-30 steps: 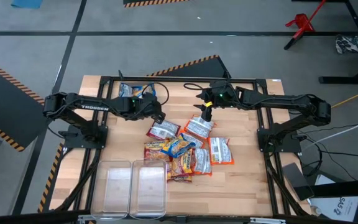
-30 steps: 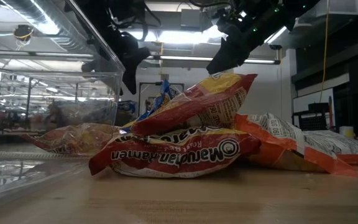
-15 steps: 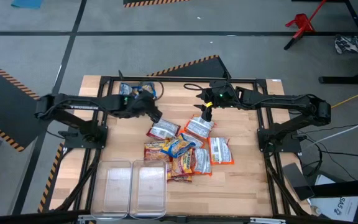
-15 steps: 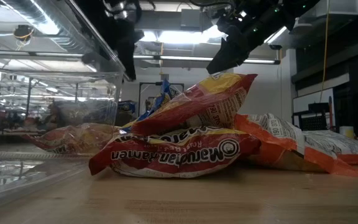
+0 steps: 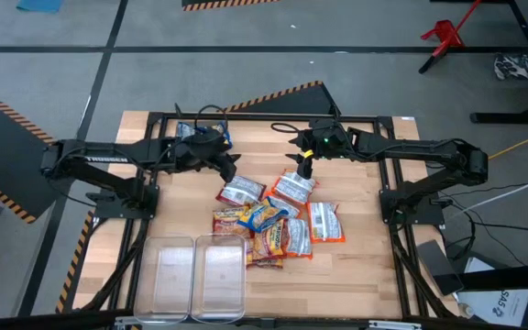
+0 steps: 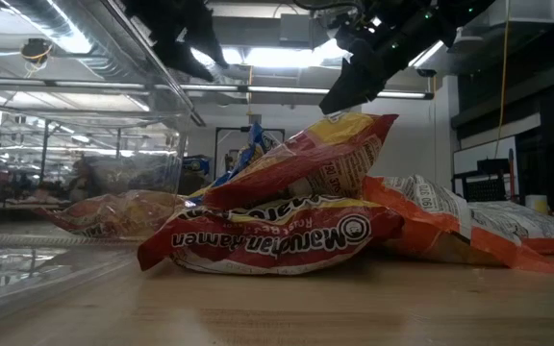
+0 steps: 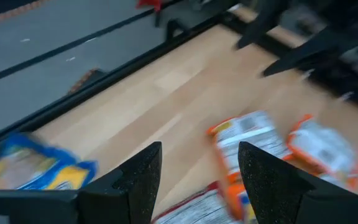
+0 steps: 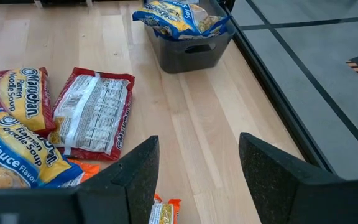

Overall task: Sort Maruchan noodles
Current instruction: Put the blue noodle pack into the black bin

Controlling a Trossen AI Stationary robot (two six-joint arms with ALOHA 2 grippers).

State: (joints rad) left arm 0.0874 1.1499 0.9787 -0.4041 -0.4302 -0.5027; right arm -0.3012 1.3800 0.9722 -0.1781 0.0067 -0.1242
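A loose heap of small flat crinkly plastic Maruchan noodles packets [image 5: 273, 220] lies at the middle of the pale wooden table [image 5: 356, 266], red-and-yellow, blue-and-yellow and orange-and-white ones overlapping. Near the front edge, left of the heap, two clear plastic rectangular bins [image 5: 200, 275] stand side by side; in the low view one clear wall [image 6: 75, 163] fills the left side and lets a packet and the room behind it show through. At the far left of the table a dark plastic bin [image 8: 188, 46] holds blue-and-yellow packets [image 8: 179, 15]. A black metal frame [image 5: 401, 266] runs round the table.

The left gripper [image 5: 230, 165] hangs above the table between the dark bin and the heap, fingers [image 7: 135, 180] spread apart with nothing between them. The right gripper [image 5: 304, 170] hovers just over the far side of the heap, above an orange-and-white packet [image 5: 291, 190]; its fingers [image 8: 135, 180] stand apart too, and hold nothing.

In the low view the nearest red packet [image 6: 267, 240] lies upside down and reads "Maruchan Ramen". The right wrist view shows a yellow-and-red packet [image 8: 23, 102] reading "Maruchan Ramen Noodle Soup", a blue-and-yellow one [image 8: 14, 155] reading "Soy Sauce Flavor", and a red packet [image 8: 95, 115] lying back side up with small print too fine to read. The left arm [image 5: 108, 158] carries white lettering that reads "TROSSEN".
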